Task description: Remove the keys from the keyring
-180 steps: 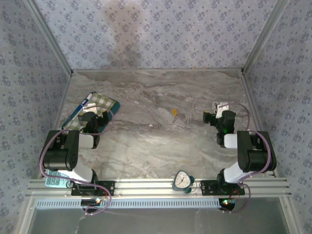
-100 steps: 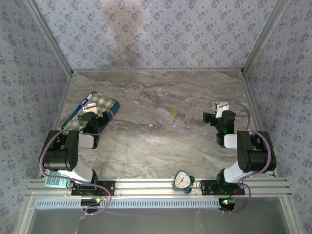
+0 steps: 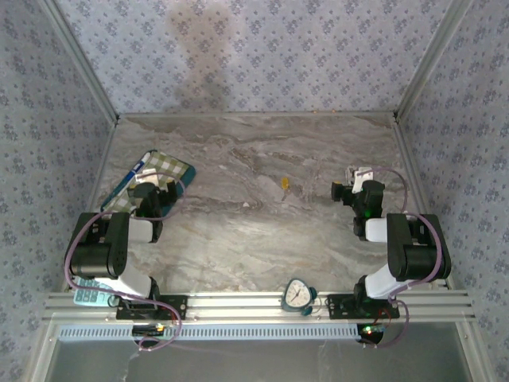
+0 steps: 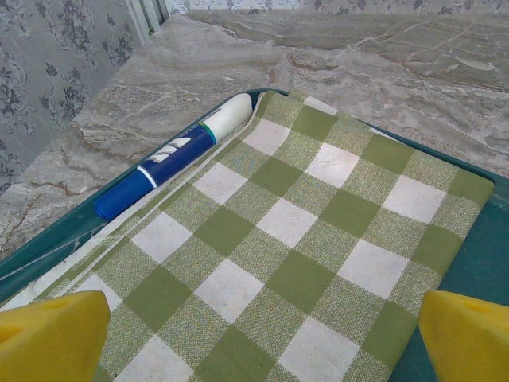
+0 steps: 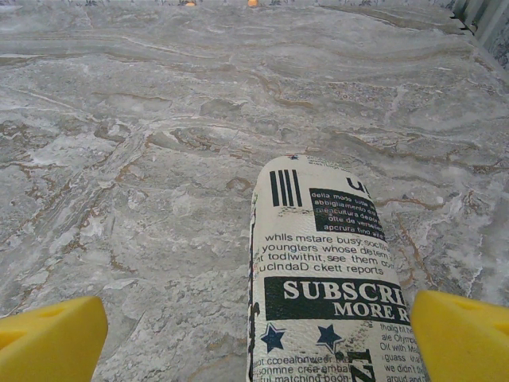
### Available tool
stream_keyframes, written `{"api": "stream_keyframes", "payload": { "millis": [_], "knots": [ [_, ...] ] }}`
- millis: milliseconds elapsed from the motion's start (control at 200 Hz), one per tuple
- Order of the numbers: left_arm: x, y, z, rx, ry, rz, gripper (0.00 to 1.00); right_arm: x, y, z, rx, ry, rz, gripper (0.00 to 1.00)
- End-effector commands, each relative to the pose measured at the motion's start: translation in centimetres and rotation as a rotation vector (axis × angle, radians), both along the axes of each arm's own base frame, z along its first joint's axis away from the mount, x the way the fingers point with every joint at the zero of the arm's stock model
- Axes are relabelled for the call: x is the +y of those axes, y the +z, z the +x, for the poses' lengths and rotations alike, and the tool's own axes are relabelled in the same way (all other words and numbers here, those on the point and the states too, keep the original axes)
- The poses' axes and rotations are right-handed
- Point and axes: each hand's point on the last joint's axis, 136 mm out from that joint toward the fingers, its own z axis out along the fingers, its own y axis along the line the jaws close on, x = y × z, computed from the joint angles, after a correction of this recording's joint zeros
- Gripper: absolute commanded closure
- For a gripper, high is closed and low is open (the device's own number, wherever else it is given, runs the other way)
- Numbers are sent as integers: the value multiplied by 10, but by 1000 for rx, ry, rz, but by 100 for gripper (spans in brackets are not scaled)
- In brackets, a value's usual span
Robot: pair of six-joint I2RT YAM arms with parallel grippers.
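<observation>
A tiny key (image 3: 284, 185) with a yellow-orange head lies on the marble table (image 3: 262, 239) near the middle, between the two arms. It is out of sight in the right wrist view. The keyring is too small to make out. My left gripper (image 3: 161, 185) hovers open over a green checked cloth (image 4: 318, 239) far left of the key, its yellow fingertips (image 4: 49, 334) spread wide. My right gripper (image 3: 352, 183) stands open to the key's right, above a newspaper-print case (image 5: 334, 294). Nothing sits between either pair of fingers.
The cloth lies in a teal tray (image 4: 469, 270) with a blue and white marker (image 4: 171, 155) along its left side. A small clock (image 3: 297, 294) rests on the near rail, and a pale device (image 3: 91, 296) sits by the left base. Patterned walls close in three sides.
</observation>
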Motion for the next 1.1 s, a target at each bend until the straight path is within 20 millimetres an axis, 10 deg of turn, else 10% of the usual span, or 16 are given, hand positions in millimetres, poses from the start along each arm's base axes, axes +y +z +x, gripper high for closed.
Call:
{"api": "stream_keyframes", "payload": {
  "millis": [0,345,540,875,1094],
  "knots": [
    [3,13,6,-36,13,-13,1,0,6,4,-20,-6,5,0],
    [15,77,4,-59,103,-36,1,-4,73,-2,-49,-95,-11,0],
    [30,112,-12,-127,294,-480,0,-19,98,-17,34,-357,468,1],
    [-57,106,-42,90,40,-777,1,64,93,-12,230,-62,606,0],
    [-130,104,-77,149,-256,-840,8,121,66,-13,408,103,476,30]
  ]
}}
